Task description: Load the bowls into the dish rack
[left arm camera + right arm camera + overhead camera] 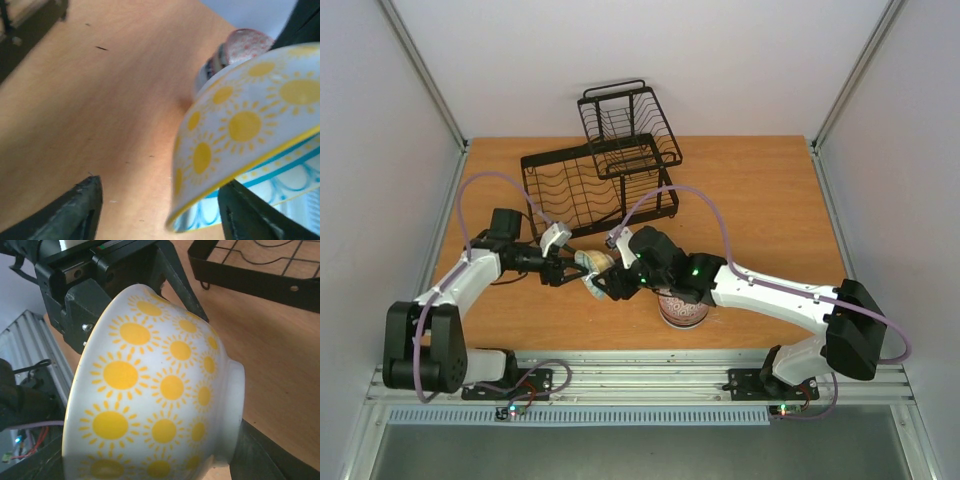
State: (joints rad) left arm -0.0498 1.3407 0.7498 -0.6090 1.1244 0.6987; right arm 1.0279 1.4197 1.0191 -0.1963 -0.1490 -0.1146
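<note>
the sun-patterned bowl [590,263], white outside with yellow suns, a yellow rim and blue-teal rings inside, is tipped on its side between the two arms, near the front middle of the table and not in the rack. the right gripper [595,282] is clamped on it: in the right wrist view the bowl [165,390] fills the space between the dark fingers [260,455], one pressed at its foot ring. the left gripper [573,272] faces it from the other side with its jaws spread; in the left wrist view the bowl's rim [240,125] hangs just beside the right-hand finger [250,215], while the other finger stands well apart from it, so this pincer is open and grips nothing. its black body [100,280] shows close behind the bowl in the right wrist view. a second, red-speckled bowl [683,310] sits on the wood just under the right forearm, near the front edge; the left wrist camera catches it [242,45] beyond the held bowl. the black wire dish rack [570,190] stands farther back at the table's centre, its smaller raised basket [630,125] toward the rear wall; no bowl shows in either tier. all of this sits on the orange-brown wooden table [770,200].
</note>
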